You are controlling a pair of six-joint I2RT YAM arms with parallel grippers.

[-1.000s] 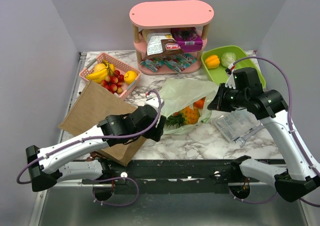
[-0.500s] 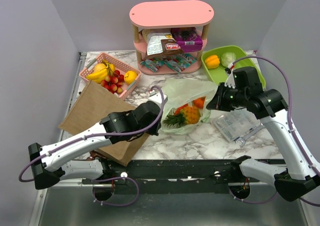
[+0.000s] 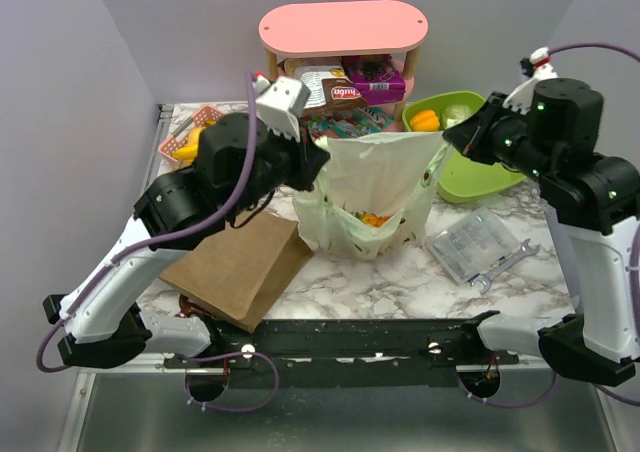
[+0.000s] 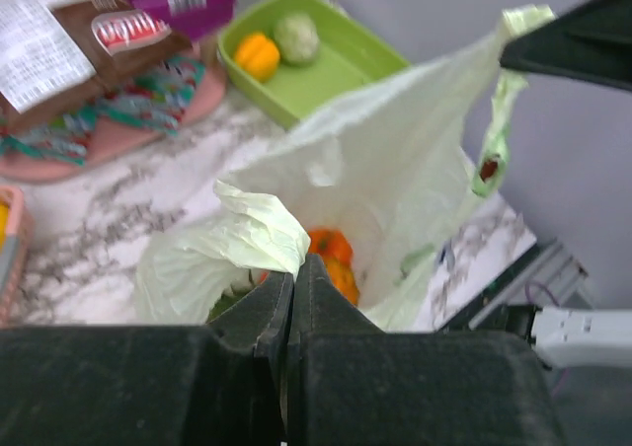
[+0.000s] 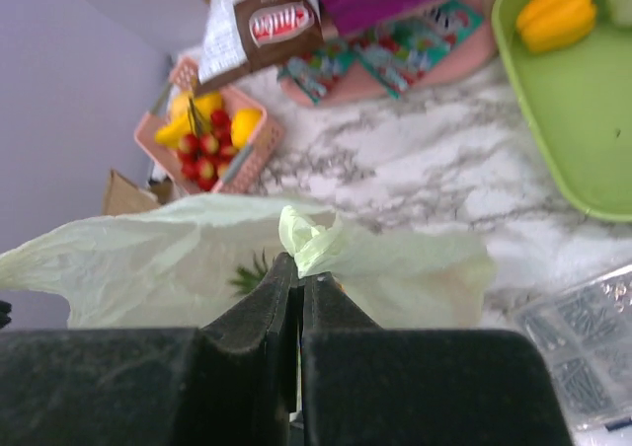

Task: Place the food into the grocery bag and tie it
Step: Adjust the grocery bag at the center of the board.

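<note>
The pale-green grocery bag hangs upright over the table's middle, stretched between both grippers. My left gripper is shut on its left handle edge; the pinch shows at the jaw tips. On the bag's right handle my right gripper is shut, plastic bunched above its tips. Orange food and a green leafy top lie in the bag's bottom. More food stays outside: a white-and-brown snack pack and a purple box on the shelf.
A pink two-tier shelf stands at the back. A pink basket of fruit is at back left, a green tray with a yellow pepper at back right. A brown paper bag lies front left, a clear case and wrench front right.
The left gripper shut on the bag's left handle. Both arms then rose, pulling the bag from lying flat to hanging upright and taut.
</note>
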